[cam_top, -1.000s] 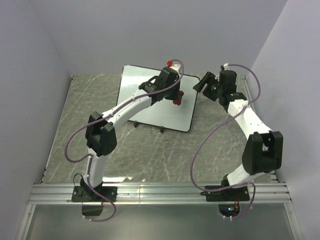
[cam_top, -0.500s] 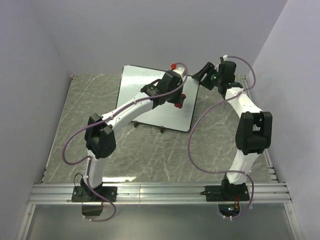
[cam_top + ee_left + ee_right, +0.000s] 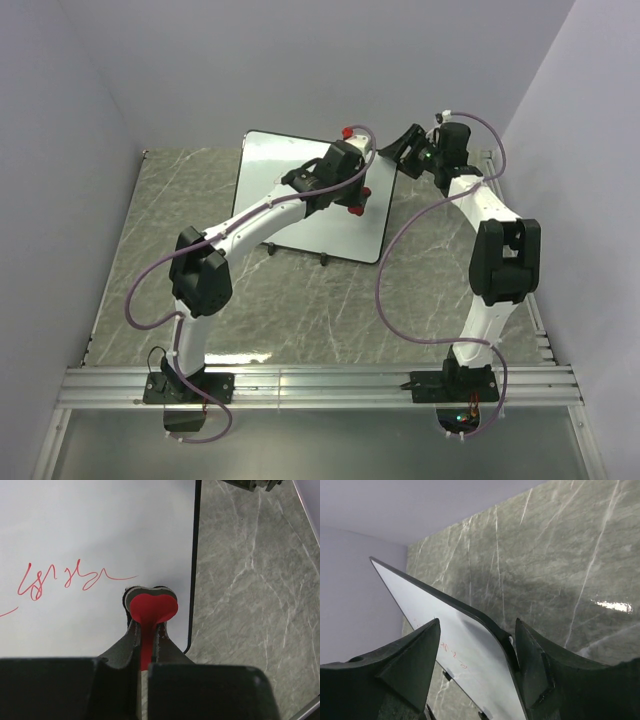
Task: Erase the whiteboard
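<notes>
Jaws of the left gripper (image 3: 146,630) are pinched tight on a red eraser (image 3: 152,607) with a black backing, held over the whiteboard (image 3: 100,530) near its right edge, just right of a red scribble (image 3: 65,577) (whether it touches the surface I cannot tell). The board sits at the far middle of the marble table (image 3: 300,300). Farther back, the right gripper (image 3: 477,625) has its jaws spread, the board's black-framed corner running between its fingers (image 3: 410,665).
</notes>
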Controlling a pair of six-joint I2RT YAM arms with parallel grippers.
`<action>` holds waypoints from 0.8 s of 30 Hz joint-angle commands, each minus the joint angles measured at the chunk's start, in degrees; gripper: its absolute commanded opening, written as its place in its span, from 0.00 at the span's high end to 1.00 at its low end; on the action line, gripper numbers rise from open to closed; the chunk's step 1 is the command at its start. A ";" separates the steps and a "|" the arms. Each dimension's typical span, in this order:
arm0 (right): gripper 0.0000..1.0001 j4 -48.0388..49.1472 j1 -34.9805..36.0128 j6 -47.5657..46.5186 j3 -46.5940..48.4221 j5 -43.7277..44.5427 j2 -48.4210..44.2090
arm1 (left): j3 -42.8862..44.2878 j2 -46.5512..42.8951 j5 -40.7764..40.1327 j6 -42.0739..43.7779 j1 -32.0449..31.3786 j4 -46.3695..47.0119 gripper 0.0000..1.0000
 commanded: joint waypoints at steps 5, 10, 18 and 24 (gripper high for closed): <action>0.32 3.18 -0.52 -0.64 0.42 -3.44 3.22 | 2.34 1.57 0.16 -0.77 -0.16 2.16 1.00; 0.44 4.32 -0.52 -0.02 -1.25 -4.59 2.17 | 2.16 1.83 -0.63 -0.77 -0.16 2.34 1.00; 0.81 5.03 -1.05 -0.37 -4.15 -6.69 -0.64 | 5.06 4.29 -3.52 -1.12 -0.16 2.60 1.00; 0.97 5.73 -0.96 -0.37 -6.26 -7.31 -3.28 | 5.85 6.31 -6.60 -1.82 -0.16 4.01 1.00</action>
